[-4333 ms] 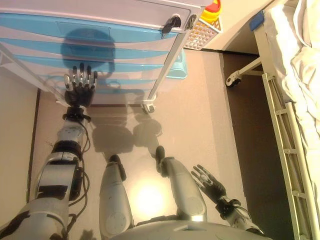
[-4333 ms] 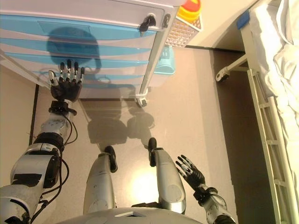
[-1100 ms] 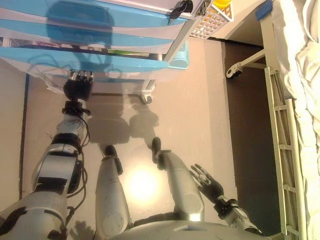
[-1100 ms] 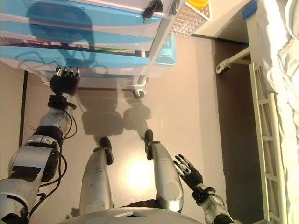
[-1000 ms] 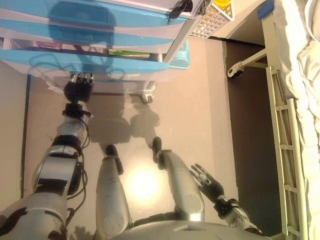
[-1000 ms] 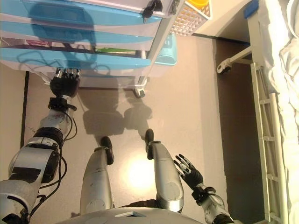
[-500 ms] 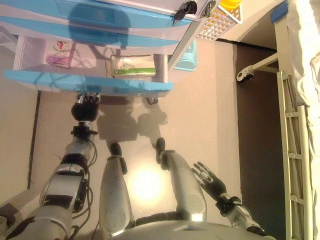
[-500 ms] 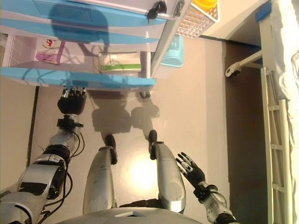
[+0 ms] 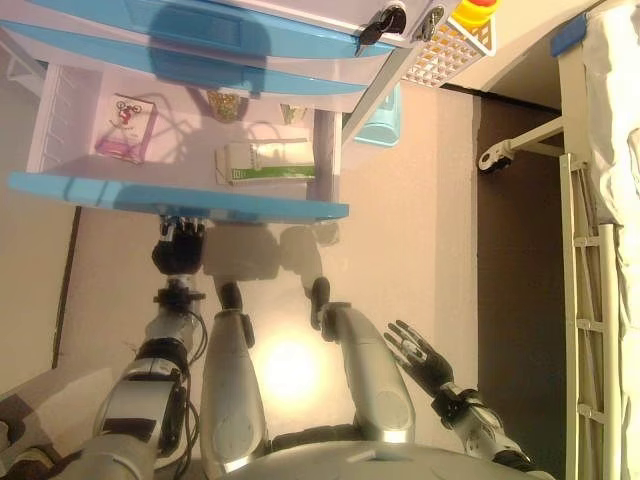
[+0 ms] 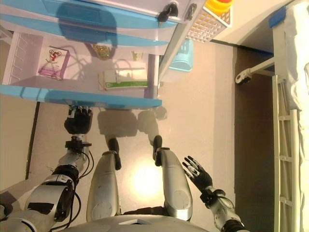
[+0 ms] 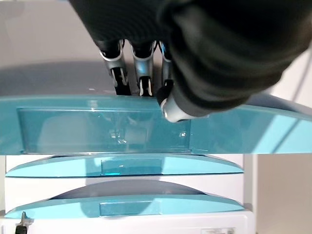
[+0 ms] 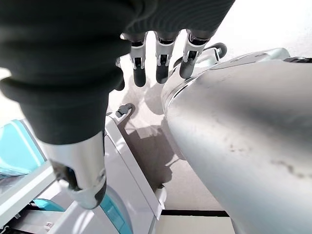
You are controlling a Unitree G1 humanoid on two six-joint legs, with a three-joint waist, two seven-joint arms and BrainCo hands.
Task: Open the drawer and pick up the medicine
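Note:
The cart's drawer (image 9: 180,197) with a blue front stands pulled far out. Inside lie a green-and-white medicine box (image 9: 268,162), a pink box (image 9: 125,128) and a small packet (image 9: 222,103). My left hand (image 9: 178,250) is just below the drawer's front, its fingers (image 11: 131,73) hooked up against the lower lip of the front panel (image 11: 97,129). My right hand (image 10: 197,175) hangs open and empty by my right side, far from the drawer.
Two more blue drawers (image 9: 230,40) sit shut above the open one, with keys (image 9: 380,22) in the cart's lock. A white basket (image 9: 450,45) hangs on the cart's side above a light-blue bin (image 9: 382,110). A bed frame (image 9: 585,260) and its caster (image 9: 492,157) stand at right.
The drawer has slid much further out, showing its contents. My left hand has drawn back toward my body with the drawer front. The view has shifted too. The right hand stays put.

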